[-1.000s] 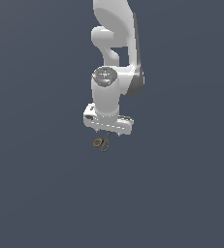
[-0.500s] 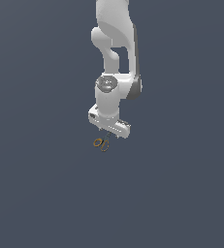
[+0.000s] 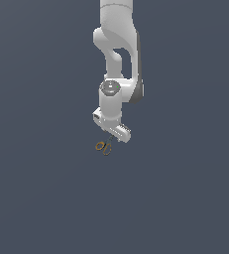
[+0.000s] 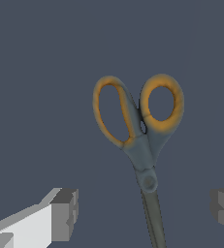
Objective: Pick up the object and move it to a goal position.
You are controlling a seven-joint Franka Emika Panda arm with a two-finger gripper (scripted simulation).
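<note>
Fingers [image 4: 65,215]: nearest to my wrist camera, two blocky grey pads on white mounts, spread wide with the scissors' blades between them. I read the gripper [image 3: 111,140] as released, holding nothing.
Scissors [image 4: 142,145]: lying flat on the floor, blades running down between the spread pads, rings pointing away from the wrist. In the exterior view the scissors [image 3: 104,146] sit just below the gripper, slightly to that view's left.
Change: over the last second the hand has turned about its axis and dropped closer to the scissors; the finger bar now runs slanted in the exterior view where it sat more level. The scissors themselves have not moved.
Meaning: I judge this as the approach nearly done, jaws being lined up across the blades, with the grasp not yet made and the carry to the goal all ahead.
Shapes: two oval rings, one longer than the other, orange-yellow rims fading into dull grey-blue shanks; a round pivot; thin dark blades. The look is matte and smooth.
Arm [image 3: 117,54]: glossy white rounded links, with a grey disc at the wrist joint.
Floor [image 3: 41,198]: plain flat slate-blue, no texture, no goal marker that I can see.
</note>
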